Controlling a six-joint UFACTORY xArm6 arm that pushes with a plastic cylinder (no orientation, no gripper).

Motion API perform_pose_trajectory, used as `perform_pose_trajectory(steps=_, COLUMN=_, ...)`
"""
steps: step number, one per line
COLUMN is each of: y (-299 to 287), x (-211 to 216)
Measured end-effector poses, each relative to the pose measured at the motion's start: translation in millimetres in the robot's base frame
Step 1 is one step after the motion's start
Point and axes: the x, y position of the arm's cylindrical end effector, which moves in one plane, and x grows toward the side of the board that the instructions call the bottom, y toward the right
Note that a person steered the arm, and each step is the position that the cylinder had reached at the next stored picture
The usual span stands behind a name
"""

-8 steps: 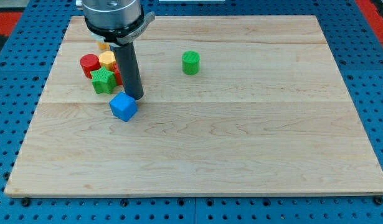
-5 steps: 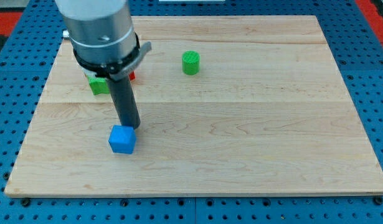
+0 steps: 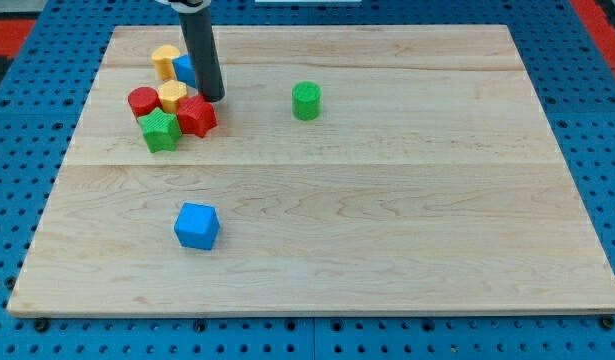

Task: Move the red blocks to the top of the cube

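The dark rod comes straight down from the view's top, near the board's top left corner, and my tip (image 3: 214,97) rests on the wood just above the red star-shaped block (image 3: 197,116), close to touching it; there is no gripper here, so nothing is held, only pushed. The rod partly hides a second blue block (image 3: 185,69) behind it, beside a yellow block (image 3: 166,61). Just below the tip sits a tight cluster: a yellow block (image 3: 172,97), the red cylinder (image 3: 142,102) at its left, and a green star-shaped block (image 3: 160,131) touching both reds. The blue cube (image 3: 197,225) lies well apart, toward the board's bottom edge and left of centre, with bare wood (image 3: 387,230) between. The risk, as I judge it, is the crowding: a push down on the red star could drag the green star and yellow block along, or send the star spinning off sideways, away from the cube. The red cylinder is boxed in and likely needs a separate approach. A green cylinder (image 3: 306,101) stands clear to the right.
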Motion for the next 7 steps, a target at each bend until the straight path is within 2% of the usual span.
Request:
perform_pose_trajectory(steps=1, y=-11, x=14)
perform_pose_trajectory(steps=2, y=-27, x=-5)
perform_pose_trajectory(steps=4, y=16, x=79)
perform_pose_trajectory(steps=5, y=10, x=62)
perform_pose_trajectory(steps=6, y=-16, x=24)
perform_pose_trajectory(steps=7, y=-66, x=42)
